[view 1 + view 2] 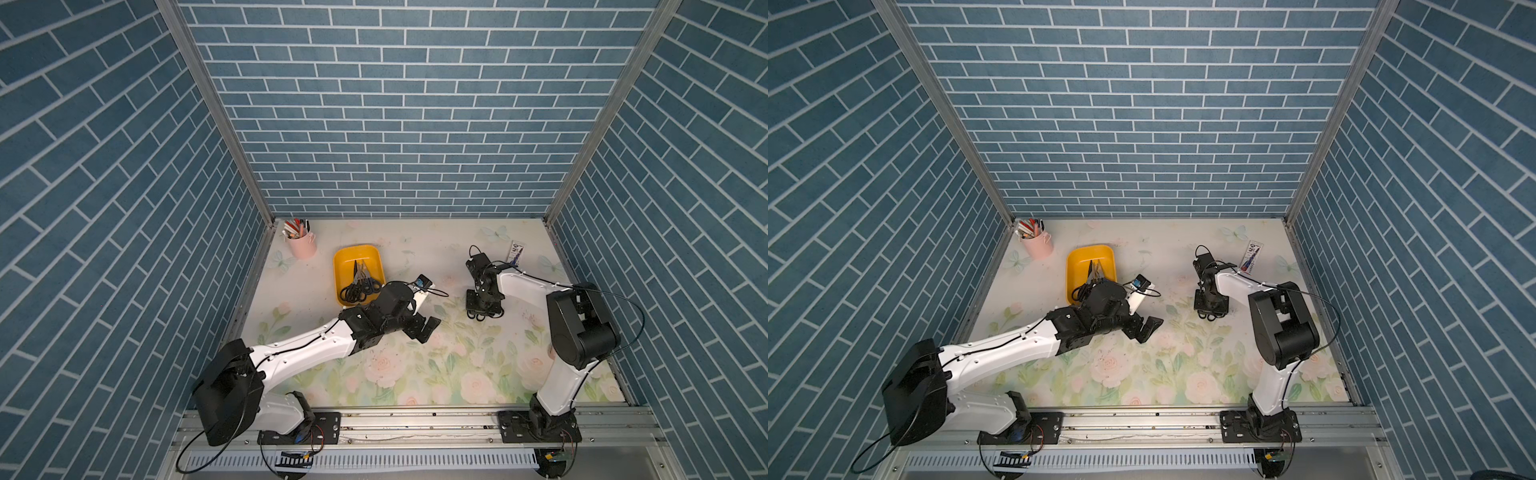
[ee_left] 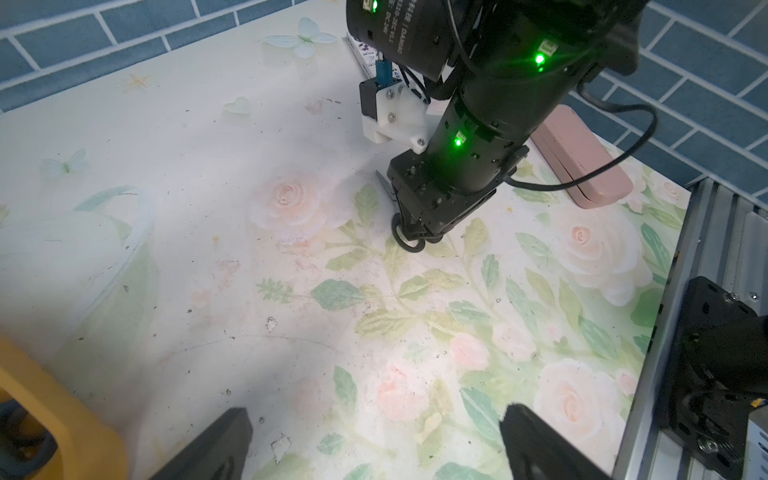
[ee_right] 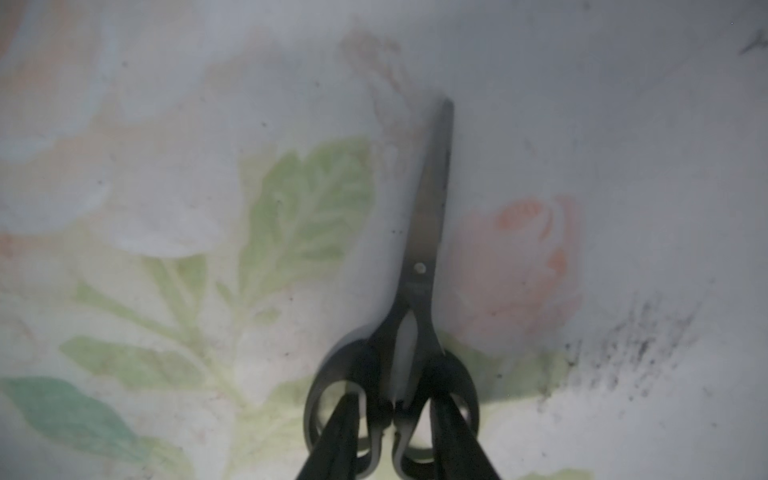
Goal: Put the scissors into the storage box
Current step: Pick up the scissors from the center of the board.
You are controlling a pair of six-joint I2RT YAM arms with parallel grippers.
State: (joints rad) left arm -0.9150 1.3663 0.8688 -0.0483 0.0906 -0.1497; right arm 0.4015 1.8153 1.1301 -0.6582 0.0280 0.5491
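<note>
Top views show the floral table (image 1: 415,257) with the yellow storage box (image 1: 353,254) at 10 o'clock from its centre. Several black-handled boxed scissors (image 1: 360,282) already lie in it, blades toward 12. The left gripper (image 2: 374,419) hangs near table centre, at 4 o'clock of the box, empty, jaws spread wide. The right gripper (image 1: 483,312) points straight down at 3 o'clock from centre, over one loose pair of scissors (image 3: 419,270) lying flat on the table, blades closed. Right wrist view: its fingers (image 3: 343,428) stand narrow, apparently one down in each handle loop, flanking the inner bars. The picture is too blurred to tell whether they already bite. Assessment: grasp in hand, on the only pair seen outside the box. Recommended: seat both fingers squarely on the bars before any lift, then raise straight until the tip clears. Carry toward 9 o'clock above the left gripper, which sits in the path. Align the blades with the box's long side and lower before release. Risk: a one-sided grip would let the pair swing.
</note>
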